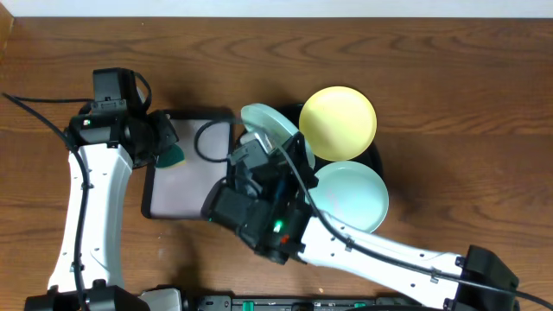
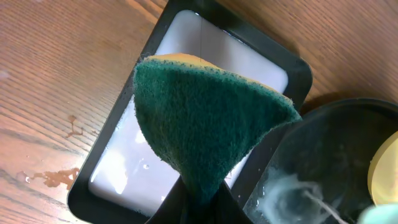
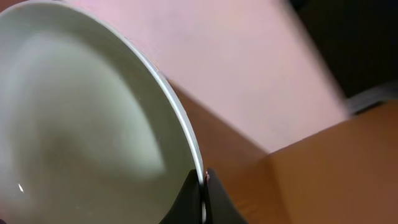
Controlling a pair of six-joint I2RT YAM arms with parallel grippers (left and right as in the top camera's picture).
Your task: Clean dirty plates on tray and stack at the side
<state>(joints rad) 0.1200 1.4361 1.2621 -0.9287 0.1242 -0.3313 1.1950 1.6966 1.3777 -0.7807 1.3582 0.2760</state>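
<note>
The left hand (image 2: 198,202) clamped a sponge (image 2: 205,118) over the grey tray (image 1: 186,194); the right hand (image 3: 202,196) gripped a tilted plate (image 1: 270,121) at the black tray's (image 2: 329,137) ten o'clock.

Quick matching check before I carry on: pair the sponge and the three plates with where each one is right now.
1. sponge
2. yellow plate
3. tilted mint plate
4. flat mint plate

A. round black tray, near side
B. right tool
C. left tool
D. round black tray, far side

Pairs: 1-C; 2-D; 3-B; 4-A
</note>
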